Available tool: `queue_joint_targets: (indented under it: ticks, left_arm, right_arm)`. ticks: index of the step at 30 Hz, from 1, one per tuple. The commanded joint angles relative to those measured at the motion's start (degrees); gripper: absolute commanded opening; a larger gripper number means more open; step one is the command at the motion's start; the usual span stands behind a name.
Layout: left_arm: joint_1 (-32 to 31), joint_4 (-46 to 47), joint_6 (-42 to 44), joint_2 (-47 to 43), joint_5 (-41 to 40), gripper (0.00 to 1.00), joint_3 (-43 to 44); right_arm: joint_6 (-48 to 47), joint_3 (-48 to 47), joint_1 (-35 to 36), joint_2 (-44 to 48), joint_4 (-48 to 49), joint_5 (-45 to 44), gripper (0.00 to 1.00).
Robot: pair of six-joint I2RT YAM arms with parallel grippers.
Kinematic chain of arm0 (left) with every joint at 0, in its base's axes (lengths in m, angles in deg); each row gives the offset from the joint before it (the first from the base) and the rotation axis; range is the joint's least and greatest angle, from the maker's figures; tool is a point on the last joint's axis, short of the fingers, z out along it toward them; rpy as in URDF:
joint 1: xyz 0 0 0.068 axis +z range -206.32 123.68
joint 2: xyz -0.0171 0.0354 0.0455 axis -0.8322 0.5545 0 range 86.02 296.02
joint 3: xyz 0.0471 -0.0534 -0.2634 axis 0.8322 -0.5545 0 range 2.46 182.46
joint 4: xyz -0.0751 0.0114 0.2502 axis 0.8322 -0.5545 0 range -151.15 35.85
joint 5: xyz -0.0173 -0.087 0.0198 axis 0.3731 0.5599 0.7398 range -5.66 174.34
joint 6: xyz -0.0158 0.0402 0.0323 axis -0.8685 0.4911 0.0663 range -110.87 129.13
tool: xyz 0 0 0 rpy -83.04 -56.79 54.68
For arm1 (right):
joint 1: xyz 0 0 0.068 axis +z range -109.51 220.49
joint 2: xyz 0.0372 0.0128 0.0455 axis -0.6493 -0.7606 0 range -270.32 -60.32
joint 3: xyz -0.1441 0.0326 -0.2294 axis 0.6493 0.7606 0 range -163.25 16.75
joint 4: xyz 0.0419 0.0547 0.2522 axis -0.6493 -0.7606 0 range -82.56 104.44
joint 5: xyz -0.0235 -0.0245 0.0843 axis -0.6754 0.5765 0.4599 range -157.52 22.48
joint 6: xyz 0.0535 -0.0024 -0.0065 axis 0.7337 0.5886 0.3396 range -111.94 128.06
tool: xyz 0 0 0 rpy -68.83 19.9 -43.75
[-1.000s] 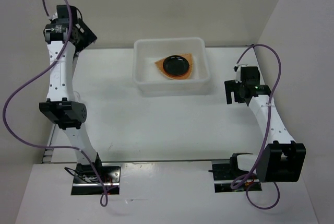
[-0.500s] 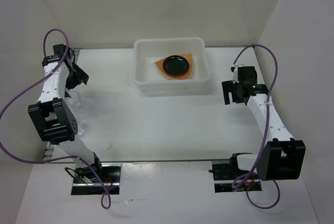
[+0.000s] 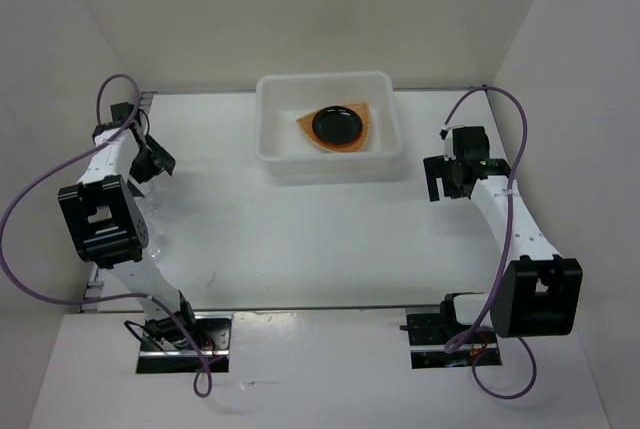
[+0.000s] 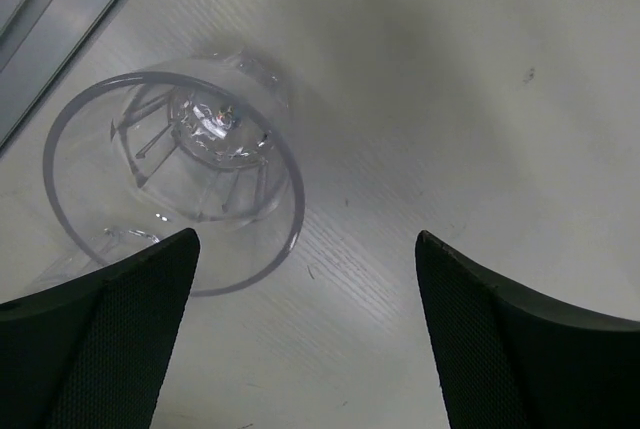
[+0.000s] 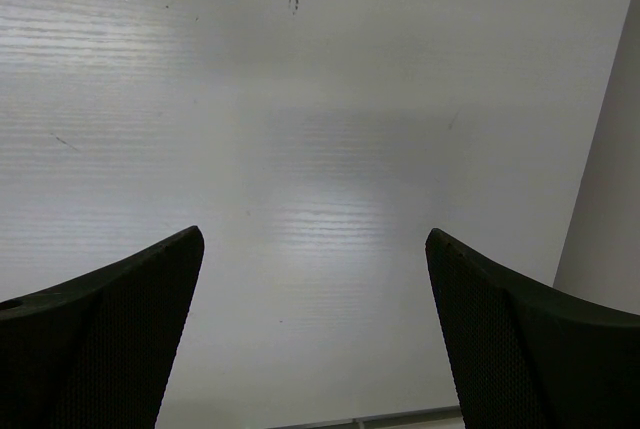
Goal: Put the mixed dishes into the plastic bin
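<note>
L gripper point(image 4: 305, 334) was spread wide, empty, over the table point(image 4: 470, 99); a clear cup point(image 4: 175, 174) stood upright near one finger. R gripper point(image 5: 315, 334) was likewise spread, empty. Plastic bin point(image 3: 270, 161), back centre, held a black plate point(image 3: 337, 126) atop an orange-tan dish point(image 3: 304, 127).

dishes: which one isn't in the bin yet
The clear cup on the table near the left end effector; the black plate, orange plate and tan woven plate lie stacked inside the plastic bin.
</note>
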Motion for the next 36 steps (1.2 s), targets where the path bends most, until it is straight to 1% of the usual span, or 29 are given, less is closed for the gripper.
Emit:
queue_joint_targets:
  ticks: [1,3,4,6,7,8,10,11,12,13,14,15,16,17,19,20,21,22,23,24,25,26,27,28,30,31,33,35,36]
  left_arm:
    - [1.4,2.3,2.3,2.2,1.1,0.94,-1.5]
    - [1.4,4.3,2.9,2.9,1.1,0.92,-3.7]
    - [1.4,4.9,2.9,2.9,1.1,0.89,-4.4]
    - [1.4,5.6,3.5,2.3,1.1,0.7,-4.9]
    - [1.4,5.6,3.5,1.7,1.1,0.52,-4.9]
    - [1.4,5.6,3.5,1.7,1.1,0.01,-4.3]
    - [1.4,5.6,3.5,-0.3,1.1,0.0,-2.3]
    - [1.4,6.3,3.5,-1.2,2.7,0.0,-1.6]
    - [1.4,6.3,3.0,-3.5,3.5,0.0,1.0]
    - [1.4,6.8,2.4,-4.9,5.5,0.0,2.5]
    - [1.4,8.0,1.6,-8.6,7.3,0.0,3.7]
    - [1.4,11.3,-0.2,-10.5,9.7,0.0,4.5]
    - [1.4,12.4,-1.0,-11.3,12.9,0.0,8.0]
    - [1.4,13.7,-1.1,-11.4,23.6,0.0,10.2]
    - [0.5,22.8,-3.8,-8.7,35.9,0.0,12.2]
    - [-0.5,26.1,-5.0,-6.5,45.0,0.0,12.8]
    - [-3.4,27.9,-5.6,-4.9,47.3,0.0,17.0]
    - [-5.2,26.8,-4.2,-2.8,49.0,0.0,20.6]
    - [-7.2,24.4,-2.2,2.7,50.1,0.0,25.0]
    - [-9.3,16.1,0.3,6.1,50.8,0.0,30.4]
    - [-13.8,11.3,5.9,9.7,50.8,0.0,42.7]
    - [-16.5,7.5,8.1,15.1,49.8,0.0,47.4]
    - [-18.7,4.4,9.6,16.1,46.1,0.0,49.6]
    - [-23.2,3.6,10.7,16.2,42.3,0.0,50.9]
    - [-27.9,-0.9,14.2,19.0,32.8,0.0,52.9]
    - [-31.1,-1.7,14.8,19.8,30.8,0.0,52.9]
    - [-33.7,-3.6,15.6,21.9,26.6,0.0,52.9]
    - [-37.2,-5.4,16.4,24.1,20.2,0.0,52.9]
    - [-38.4,-6.0,17.0,24.9,15.1,0.0,53.9]
  right_arm:
    - [0.5,0.1,0.5,-0.1,2.5,-1.0,0.96]
    - [0.5,0.1,0.5,-0.1,2.5,-1.0,0.96]
    - [0.5,0.1,0.5,-0.1,2.5,-1.0,0.96]
    - [0.5,0.1,0.5,-0.1,2.5,-1.0,0.96]
    - [0.5,0.1,0.0,-0.1,2.5,-1.0,0.96]
    - [0.5,0.1,0.0,-0.1,2.5,-1.0,0.96]
    - [0.5,0.1,-0.6,-0.1,2.5,-1.0,0.96]
    - [0.5,0.1,-0.6,-0.1,2.5,-1.0,0.96]
    - [0.5,0.1,-0.6,-0.1,2.5,-1.0,0.96]
    - [0.5,0.1,-0.6,-0.1,2.5,-1.0,0.96]
    - [0.5,0.1,-0.6,-0.1,2.5,-1.0,0.96]
    - [0.5,0.1,-0.6,-0.1,2.5,-1.0,0.96]
    - [0.5,0.1,-0.6,-0.6,2.5,-1.0,0.96]
    - [0.5,0.1,-0.6,-0.6,2.5,-1.0,0.96]
    - [0.5,0.1,-0.6,-0.6,2.5,-1.0,0.96]
    - [0.5,0.1,-0.6,-0.6,2.5,-1.0,0.96]
    - [0.5,0.1,-0.6,-0.6,2.5,-1.0,0.96]
    - [0.5,0.1,-0.6,-0.6,2.5,-1.0,0.96]
    - [0.5,0.1,-0.6,-0.6,2.5,-1.0,0.96]
    - [0.5,0.1,-0.6,0.0,2.5,-1.0,0.96]
    - [0.5,0.1,-0.6,0.0,2.5,-1.0,0.96]
    - [0.5,0.1,-0.6,0.5,2.5,-1.0,0.96]
    - [0.5,0.1,-0.6,1.1,2.5,-1.0,0.96]
    - [0.5,0.1,-0.6,1.1,2.5,-1.0,0.96]
    - [0.5,0.1,-0.6,1.7,2.5,-1.0,0.96]
    - [0.5,0.1,-0.6,1.7,2.5,-1.0,0.96]
    - [0.5,0.1,-0.6,2.3,2.5,-1.0,0.96]
    - [0.5,0.1,-0.6,2.8,2.5,-1.0,0.96]
    - [0.5,0.1,-0.6,2.8,2.5,-1.0,0.96]
